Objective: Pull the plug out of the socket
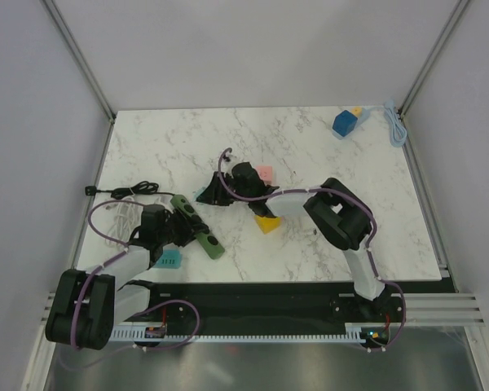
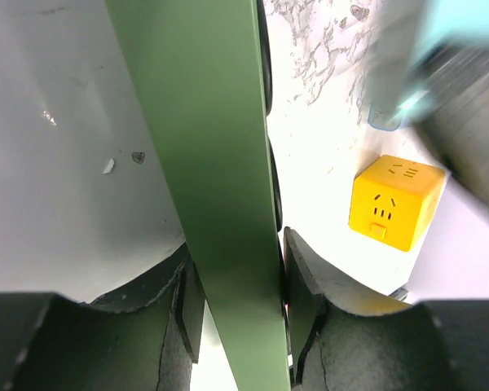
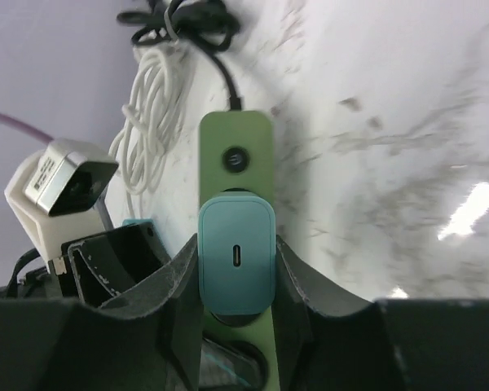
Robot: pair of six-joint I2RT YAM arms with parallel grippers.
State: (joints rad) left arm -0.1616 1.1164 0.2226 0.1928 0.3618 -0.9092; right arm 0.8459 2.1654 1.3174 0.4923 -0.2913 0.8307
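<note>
A green power strip (image 1: 200,230) lies slanted at the table's left front. My left gripper (image 1: 182,229) is shut on its long sides; in the left wrist view the strip (image 2: 216,163) stands edge-on between the fingers of that gripper (image 2: 236,273). A teal plug (image 3: 235,254) is in the air, off the strip (image 3: 236,134), to the right of its button end. My right gripper (image 3: 236,259) is shut on the plug, one finger on each side. In the top view the right gripper (image 1: 208,195) covers part of the plug. The plug is no longer seated.
A yellow cube socket (image 1: 267,223) and a pink one (image 1: 264,173) lie beside the right forearm. A teal cube (image 1: 169,261) sits near the left wrist. Coiled white (image 1: 121,213) and black (image 1: 134,189) cables lie at the left. A blue cube (image 1: 345,122) and a light blue cable (image 1: 396,124) are at the far right.
</note>
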